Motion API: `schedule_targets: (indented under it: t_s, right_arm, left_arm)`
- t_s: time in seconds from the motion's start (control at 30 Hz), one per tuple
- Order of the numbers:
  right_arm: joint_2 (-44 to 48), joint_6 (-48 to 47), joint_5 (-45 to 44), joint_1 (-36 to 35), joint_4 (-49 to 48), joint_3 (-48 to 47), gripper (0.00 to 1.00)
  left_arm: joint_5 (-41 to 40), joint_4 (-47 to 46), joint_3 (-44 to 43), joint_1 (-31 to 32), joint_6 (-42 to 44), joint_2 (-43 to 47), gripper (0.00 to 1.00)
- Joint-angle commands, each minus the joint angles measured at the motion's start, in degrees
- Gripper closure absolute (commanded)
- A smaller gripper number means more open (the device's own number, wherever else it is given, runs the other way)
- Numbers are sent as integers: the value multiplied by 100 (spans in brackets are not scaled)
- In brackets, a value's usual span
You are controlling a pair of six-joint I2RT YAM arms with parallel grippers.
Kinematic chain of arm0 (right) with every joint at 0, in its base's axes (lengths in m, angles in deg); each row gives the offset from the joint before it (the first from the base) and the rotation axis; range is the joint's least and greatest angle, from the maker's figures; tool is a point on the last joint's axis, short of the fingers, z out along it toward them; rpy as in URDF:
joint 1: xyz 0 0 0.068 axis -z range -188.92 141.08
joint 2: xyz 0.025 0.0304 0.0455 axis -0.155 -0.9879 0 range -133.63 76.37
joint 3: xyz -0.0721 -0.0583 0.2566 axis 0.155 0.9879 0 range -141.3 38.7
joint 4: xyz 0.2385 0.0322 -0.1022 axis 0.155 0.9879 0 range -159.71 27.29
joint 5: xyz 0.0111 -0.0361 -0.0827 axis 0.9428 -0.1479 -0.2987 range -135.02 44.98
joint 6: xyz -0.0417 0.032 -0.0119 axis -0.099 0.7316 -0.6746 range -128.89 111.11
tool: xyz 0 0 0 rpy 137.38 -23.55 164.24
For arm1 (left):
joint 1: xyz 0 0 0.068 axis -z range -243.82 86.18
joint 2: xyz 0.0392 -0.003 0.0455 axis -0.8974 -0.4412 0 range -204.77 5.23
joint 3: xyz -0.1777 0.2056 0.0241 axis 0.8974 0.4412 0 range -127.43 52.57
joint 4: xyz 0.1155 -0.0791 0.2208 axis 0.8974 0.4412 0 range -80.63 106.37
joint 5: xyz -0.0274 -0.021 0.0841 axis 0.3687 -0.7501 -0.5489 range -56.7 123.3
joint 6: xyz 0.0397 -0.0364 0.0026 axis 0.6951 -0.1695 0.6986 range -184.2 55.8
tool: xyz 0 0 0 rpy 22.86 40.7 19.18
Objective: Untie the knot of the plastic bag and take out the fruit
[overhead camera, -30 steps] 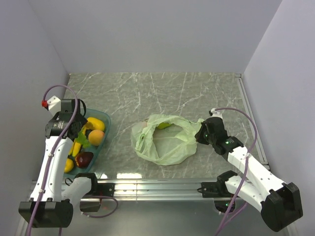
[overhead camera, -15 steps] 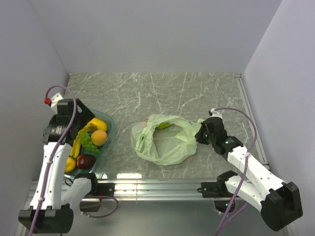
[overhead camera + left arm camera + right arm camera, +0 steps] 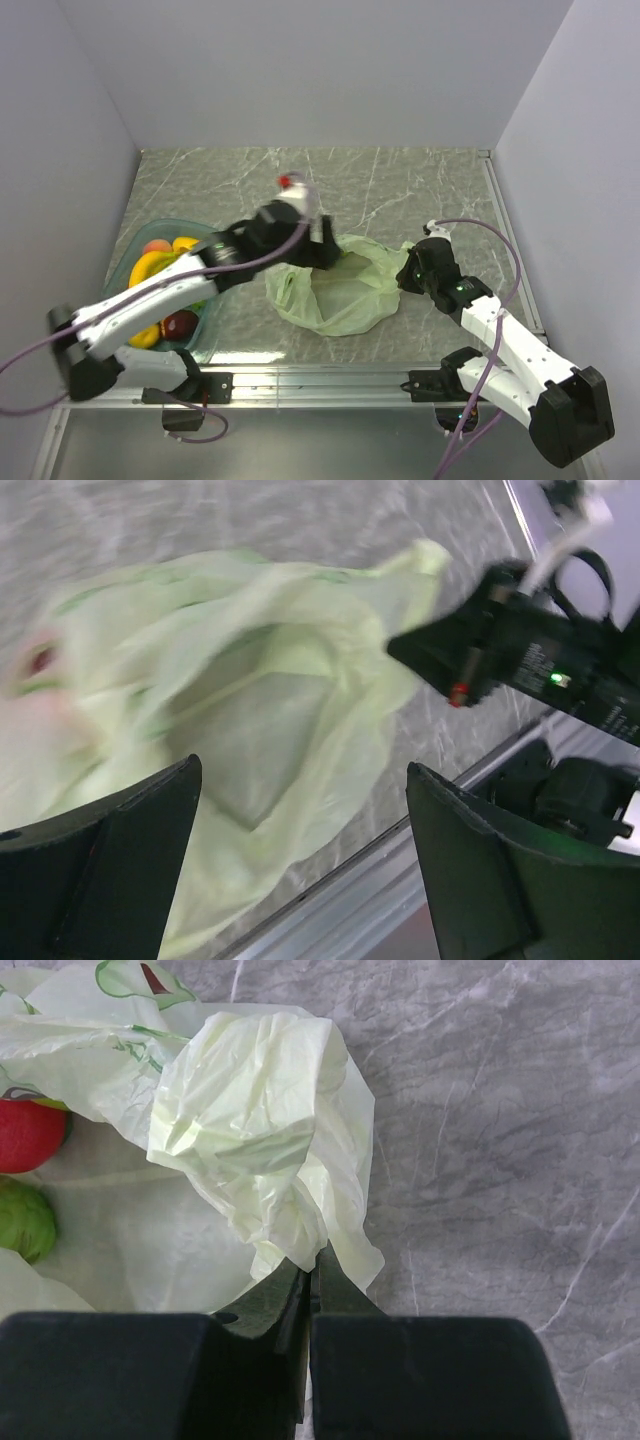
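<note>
The pale-green plastic bag (image 3: 340, 298) lies open-mouthed at mid table; no knot shows. My left gripper (image 3: 328, 248) hovers over the bag's far rim, jaws wide open and empty; in its wrist view (image 3: 300, 780) the bag (image 3: 270, 680) is blurred below. My right gripper (image 3: 403, 272) is shut on the bag's right handle loop (image 3: 250, 1120), fingertips (image 3: 312, 1260) pinching the plastic. Inside the bag, the right wrist view shows a red apple (image 3: 25, 1130) and a round green fruit (image 3: 22, 1218).
A teal transparent tray (image 3: 165, 223) stands at the left, holding yellow bananas (image 3: 150, 268), a dark red apple (image 3: 178, 324) and an orange fruit (image 3: 157, 246). The metal rail (image 3: 320, 378) runs along the near edge. Walls close in left, right and back.
My left arm has swung from over the tray rightward to the bag's far rim, gripper open. The right gripper and the bag have stayed put.
</note>
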Motion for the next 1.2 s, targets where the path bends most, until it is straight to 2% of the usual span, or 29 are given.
schedule_targets:
  t_s: [0.0,0.07,0.1,0.2,0.47,0.63,0.87,1.17]
  right_arm:
    - [41,-97,-172,37,-83,-141,100]
    - [67,-105,-190,37,-56,-158,100]
    - [94,-105,-207,46,-39,-149,100]
    - [181,-88,-208,46,-3,-149,100]
    - [375,-9,-111,46,14,-35,100]
    - [445,35,-23,46,-12,44,100]
    - [428,44,188,37,-74,26,100]
    - [287,-53,653,28,-205,123,100]
  left_arm:
    - [-605,85,-1101,822,714,-1328,12]
    - [-946,306,-1568,1175,855,-1885,13]
    - [-1009,490,-1676,1236,865,-2349,14]
    - [-1386,763,-1887,1281,838,-2992,16]
    - [-3188,1545,-1976,1149,900,-3988,16]
    - [-4259,1521,-1818,825,969,-4243,12]
    - [-4306,704,-1335,411,1453,-4261,1]
    - [-3586,-105,-1044,-142,1656,-4656,1]
